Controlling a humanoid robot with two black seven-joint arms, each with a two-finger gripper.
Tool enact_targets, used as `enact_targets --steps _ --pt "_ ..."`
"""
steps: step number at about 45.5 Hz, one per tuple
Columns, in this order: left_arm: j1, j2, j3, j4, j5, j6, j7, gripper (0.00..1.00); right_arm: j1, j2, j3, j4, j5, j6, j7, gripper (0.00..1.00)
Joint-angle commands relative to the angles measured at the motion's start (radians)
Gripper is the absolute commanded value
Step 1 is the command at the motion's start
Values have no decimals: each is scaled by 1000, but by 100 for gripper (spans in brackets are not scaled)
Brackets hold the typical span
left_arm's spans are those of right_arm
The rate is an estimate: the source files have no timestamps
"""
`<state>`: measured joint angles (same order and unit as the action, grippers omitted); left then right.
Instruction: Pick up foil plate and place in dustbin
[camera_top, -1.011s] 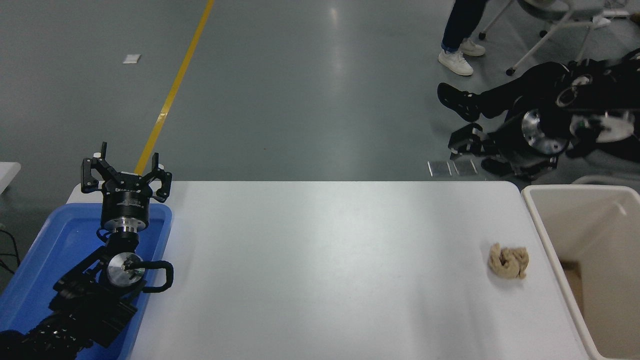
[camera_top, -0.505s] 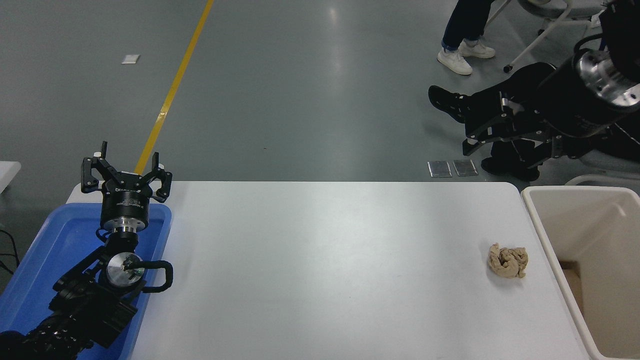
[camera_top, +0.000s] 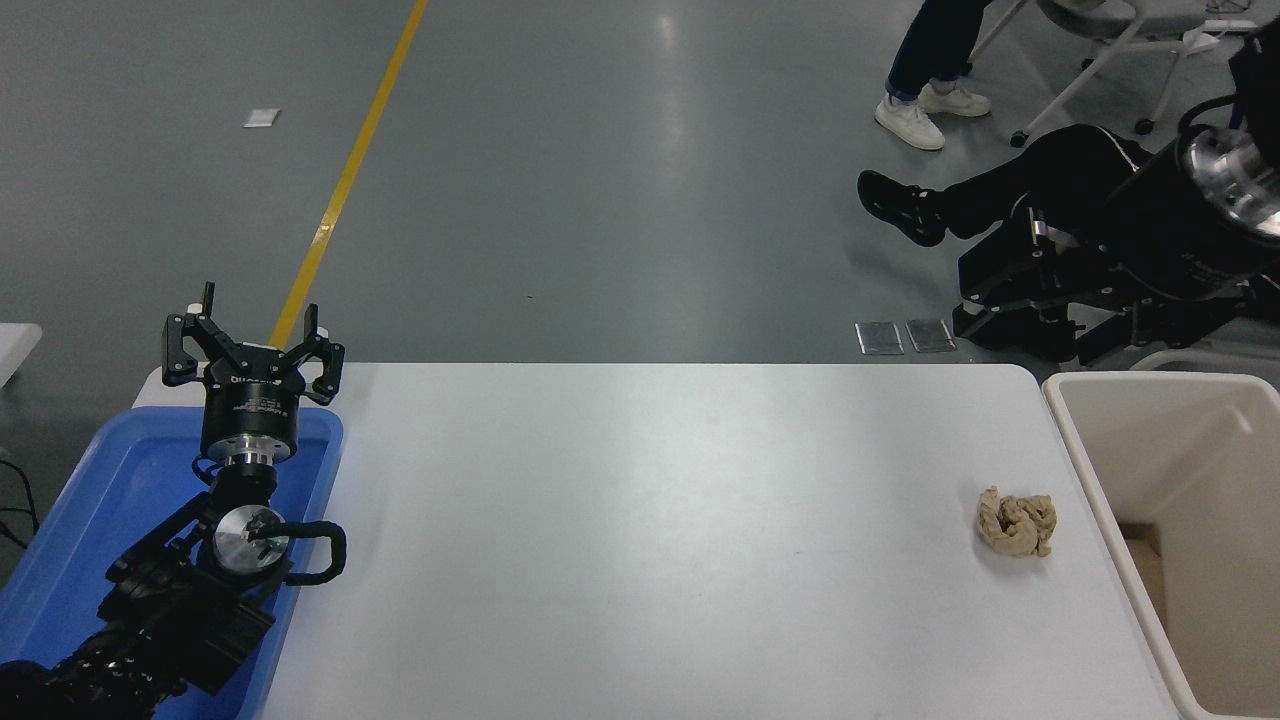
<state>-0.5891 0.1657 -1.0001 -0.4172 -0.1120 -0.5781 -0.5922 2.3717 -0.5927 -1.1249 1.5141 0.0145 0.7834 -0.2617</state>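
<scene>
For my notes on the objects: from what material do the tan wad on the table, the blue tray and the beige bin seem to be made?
The tan wad looks like crumpled paper: matte, with irregular folds. The blue tray seems to be plastic: smooth, even colour, a soft sheen. The beige bin also looks like plastic: smooth walls and a rounded moulded rim.

At the frame's lower left the left gripper (camera_top: 252, 345) hangs spread open over a blue tray (camera_top: 120, 470), while the right gripper (camera_top: 1010, 300) sits at the upper right above the beige dustbin (camera_top: 1090, 470), beside a tan paper wad (camera_top: 1017, 521) on the white table (camera_top: 650, 540).
</scene>
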Motion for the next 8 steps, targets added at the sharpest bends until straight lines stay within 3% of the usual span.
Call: enact_targets --steps 1,8 --pt "0 0 0 0 0 0 0 99 -58 -18 22 -5 -2 2 -4 100" --pt "-2 -2 0 0 0 -2 0 99 -49 -19 30 -6 1 2 -5 100"
